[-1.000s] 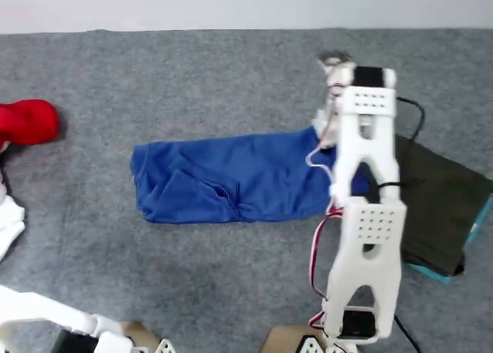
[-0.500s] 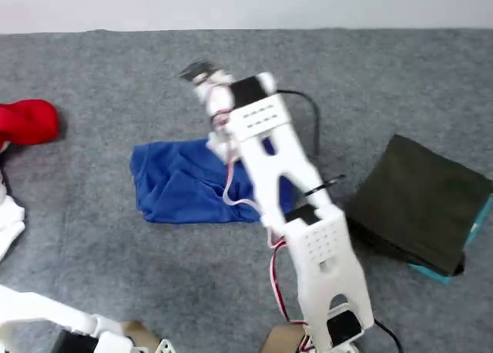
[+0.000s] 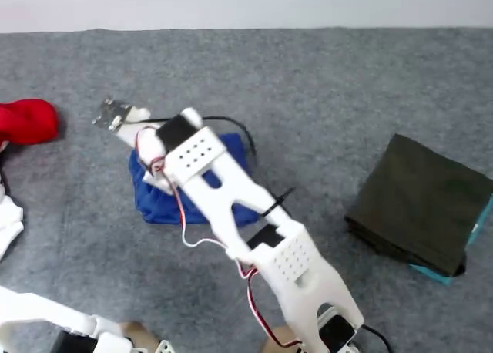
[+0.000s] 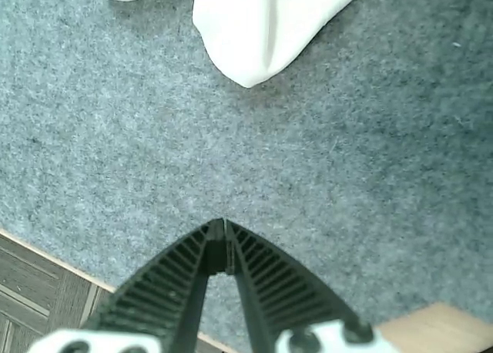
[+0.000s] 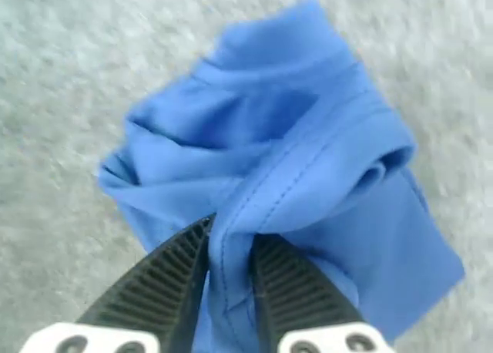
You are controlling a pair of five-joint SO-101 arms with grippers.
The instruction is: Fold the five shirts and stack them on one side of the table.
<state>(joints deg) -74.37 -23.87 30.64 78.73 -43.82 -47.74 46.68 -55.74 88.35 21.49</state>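
My right gripper (image 5: 231,245) is shut on a fold of the blue shirt (image 5: 308,160), which hangs bunched from its fingers. From above, the right arm stretches diagonally across the mat, and its gripper (image 3: 115,115) sits over the left end of the blue shirt (image 3: 150,200), which lies doubled over under the arm. My left gripper (image 4: 225,231) is shut on nothing, low over the grey mat near the table's front edge. A white shirt (image 4: 269,21) lies just ahead of it, also seen at the left edge from above (image 3: 8,218).
A red shirt (image 3: 27,122) lies crumpled at the far left. A folded dark green shirt (image 3: 420,203) rests on a teal one (image 3: 479,228) at the right. The left arm (image 3: 46,314) lies along the bottom left corner.
The right arm has swung from the right side to the left, dragging the blue shirt's right end over onto its left half. The shirt now lies much shorter.
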